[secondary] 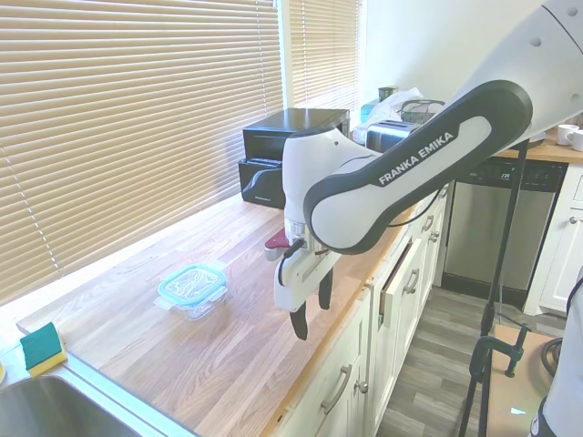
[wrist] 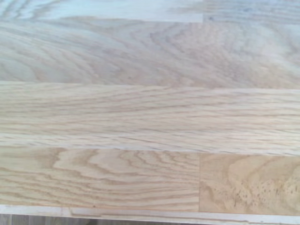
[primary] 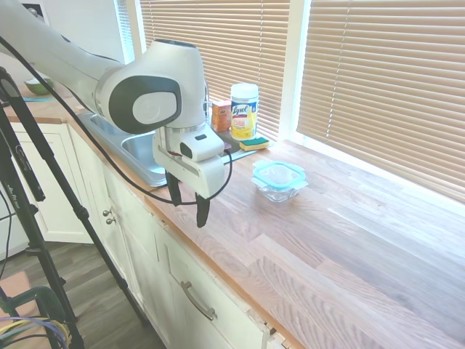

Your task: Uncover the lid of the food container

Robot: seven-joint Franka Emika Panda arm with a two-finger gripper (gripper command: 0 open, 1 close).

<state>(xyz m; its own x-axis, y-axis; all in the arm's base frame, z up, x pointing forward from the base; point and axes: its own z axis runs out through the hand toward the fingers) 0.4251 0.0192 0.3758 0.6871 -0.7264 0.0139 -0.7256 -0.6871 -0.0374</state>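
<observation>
The food container (primary: 279, 187) stands upright on the wooden table (primary: 349, 247), in the middle of its depth, between the window side and the front edge. The lid (primary: 278, 173) lies flat on top of the food container, closed over it, its teal rim raised above the table surface. The unit is squarish with rounded corners, so no long axis can be determined; in the first exterior view one corner points toward the front edge of the table. No writing can be read on the lid or on the glass.

The pincer (primary: 188, 205) hangs above the front edge of the table, fingers pointing down, well apart from the food container. Its two dark fingers stand spread with a clear gap between them, and nothing is held. The wrist view shows only bare wood grain and the front lip of the table.

The arm casing reads "FRANKA EMIKA" in the second exterior view.

Toward the sink (primary: 138, 153) end of the table, by the window, stands a yellow canister (primary: 244, 110) with a white lid, labelled "Lysol". A yellow-green sponge (primary: 253, 143) lies just beside it, and an orange box (primary: 221, 115) stands behind; its print is too small to read.
</observation>
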